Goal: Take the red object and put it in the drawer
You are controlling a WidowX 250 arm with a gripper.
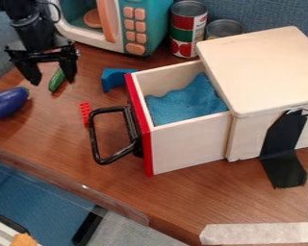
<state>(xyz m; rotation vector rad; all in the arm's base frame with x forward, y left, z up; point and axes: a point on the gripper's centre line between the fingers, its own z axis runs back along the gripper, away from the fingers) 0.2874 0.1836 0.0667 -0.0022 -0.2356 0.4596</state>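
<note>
The black gripper [52, 80] hangs at the upper left, open, with its two fingertips apart above the table near a green cucumber-like toy. Below and to the right of it, the small red studded brick [86, 114] lies on the table, just left of the drawer's black handle. The wooden drawer [188, 144] with a red front edge is pulled out of its wooden box [266, 72]. Blue cloth-like material [188, 102] lies inside the drawer.
A purple eggplant toy [7, 102] lies at the left, the green toy [57, 79] by the gripper. A blue block [115, 78] sits behind the drawer front. Toy microwave [144, 29] and cans [187, 29] stand at the back. The black handle [92, 137] juts leftward.
</note>
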